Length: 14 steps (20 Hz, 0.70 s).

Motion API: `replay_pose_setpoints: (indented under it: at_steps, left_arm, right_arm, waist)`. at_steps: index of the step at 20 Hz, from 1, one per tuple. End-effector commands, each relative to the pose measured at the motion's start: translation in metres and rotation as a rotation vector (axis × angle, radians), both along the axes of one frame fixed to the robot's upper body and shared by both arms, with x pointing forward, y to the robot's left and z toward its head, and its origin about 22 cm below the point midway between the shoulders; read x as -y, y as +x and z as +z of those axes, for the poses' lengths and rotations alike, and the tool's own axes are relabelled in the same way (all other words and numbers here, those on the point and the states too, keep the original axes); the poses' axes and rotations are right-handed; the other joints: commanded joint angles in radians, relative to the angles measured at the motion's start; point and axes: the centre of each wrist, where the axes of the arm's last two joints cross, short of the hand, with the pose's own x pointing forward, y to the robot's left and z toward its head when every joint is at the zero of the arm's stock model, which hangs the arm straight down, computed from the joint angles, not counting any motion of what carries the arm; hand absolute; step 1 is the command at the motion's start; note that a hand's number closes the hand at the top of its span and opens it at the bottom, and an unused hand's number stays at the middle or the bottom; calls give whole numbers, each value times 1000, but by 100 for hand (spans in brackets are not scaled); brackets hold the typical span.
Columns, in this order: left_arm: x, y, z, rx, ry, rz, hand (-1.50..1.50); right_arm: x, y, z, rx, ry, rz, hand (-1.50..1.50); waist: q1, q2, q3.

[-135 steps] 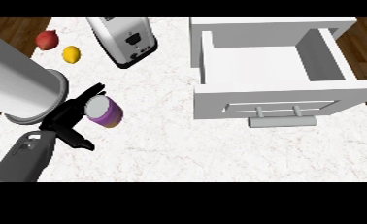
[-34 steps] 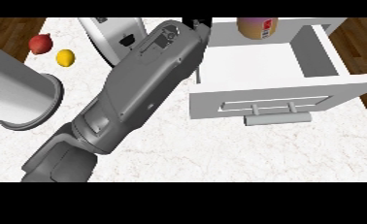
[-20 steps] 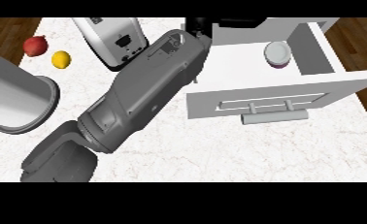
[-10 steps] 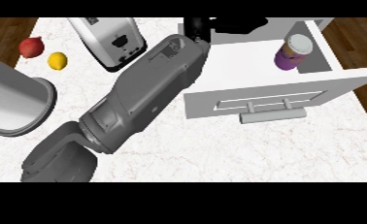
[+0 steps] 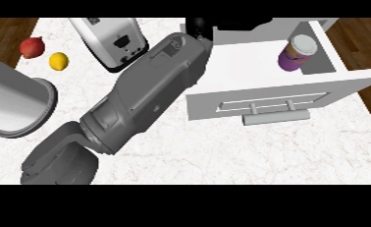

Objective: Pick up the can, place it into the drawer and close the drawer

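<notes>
Fingers of left hand (image 5: 206, 24) mostly hidden, state unclear; can (image 5: 297, 52) upright inside open drawer (image 5: 268, 97).

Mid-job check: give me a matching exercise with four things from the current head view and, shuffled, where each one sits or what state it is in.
Things:
1. purple can with a white lid
2. white drawer with a bar handle
3. small yellow lemon-like fruit
4. silver toaster

Places or states:
A. on the counter at the far left, beside a red fruit
B. pulled open
C. inside the drawer, at its right side
D. on the counter by the far edge, left of the grey forearm

Pairs: 1-C, 2-B, 3-A, 4-D
</notes>
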Motion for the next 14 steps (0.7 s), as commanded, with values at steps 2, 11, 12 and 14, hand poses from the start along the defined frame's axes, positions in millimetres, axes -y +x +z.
replay_pose_setpoints:
  at_steps: [2, 11, 12, 14]
  left_arm:
    - [10, -3, 21, 28, -48, -18, -150]
    - [7, -2, 15, 104, -57, -36, -150]
    - [8, -3, 13, 93, -38, -22, -150]
    - [10, 0, 26, 95, -58, -35, -150]
  right_arm:
    - [-2, 7, 19, 64, -210, 21, -150]
    - [-44, 30, 39, 164, -419, 31, -150]
    - [-44, 39, 38, 164, -443, 26, -150]
    - [-47, 53, 32, 137, -497, 14, -150]
  waist:
    - [10, 0, 0]
    - [53, 3, -2]
    - [61, -1, -1]
    - [81, -4, -1]
